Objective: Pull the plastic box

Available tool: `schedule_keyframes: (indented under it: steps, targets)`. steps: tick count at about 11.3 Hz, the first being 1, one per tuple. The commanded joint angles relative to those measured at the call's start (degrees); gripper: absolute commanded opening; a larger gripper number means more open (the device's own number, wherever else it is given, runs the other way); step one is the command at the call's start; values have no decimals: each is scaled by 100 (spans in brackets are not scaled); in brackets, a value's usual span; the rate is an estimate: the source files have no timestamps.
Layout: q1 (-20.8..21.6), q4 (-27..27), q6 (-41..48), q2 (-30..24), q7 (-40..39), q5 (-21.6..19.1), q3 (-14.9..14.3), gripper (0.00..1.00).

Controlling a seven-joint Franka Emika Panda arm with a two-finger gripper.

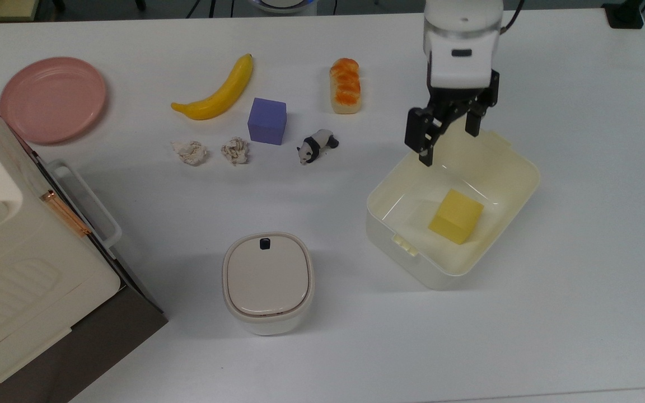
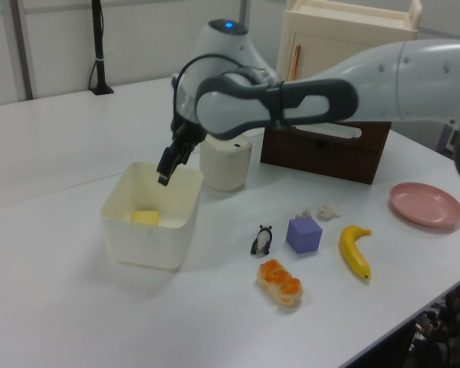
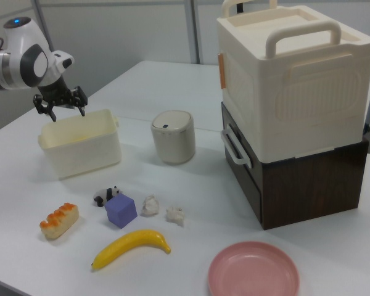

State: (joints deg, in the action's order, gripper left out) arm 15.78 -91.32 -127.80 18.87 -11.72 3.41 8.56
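Observation:
The plastic box [image 1: 499, 168] is a cream-white lidless tub on the white table, at the top view's right. A yellow cube [image 1: 456, 216] lies inside it. My gripper [image 1: 450, 133] hangs open over the box's far rim, both fingers above the inside, holding nothing. In the left view the gripper [image 2: 172, 164] sits just above the box's [image 2: 149, 230] back edge. The right view shows the gripper [image 3: 60, 111] over the far end of the box [image 3: 80, 151]. The fingers do not touch the rim.
A lidded round-cornered bin [image 1: 267, 282] stands to the top view's left of the box. A big cream case [image 1: 14, 268] fills the lower left. Banana [image 1: 219, 92], purple cube [image 1: 267, 121], toy panda [image 1: 316, 146], bread [image 1: 345, 85], paper wads [image 1: 189, 152] and pink plate [image 1: 52, 99] lie farther back.

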Motion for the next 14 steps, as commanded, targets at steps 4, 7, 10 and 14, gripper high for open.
schedule_keyframes:
  steps: [4,7,10,14]
  targets:
    - [100,72,-52,442,-295,607,-21,100]
    - [48,-183,-25,424,-830,625,-29,100]
    - [12,-569,36,223,-1226,652,-38,100]
    - [12,-922,264,-32,-1386,660,-56,100]
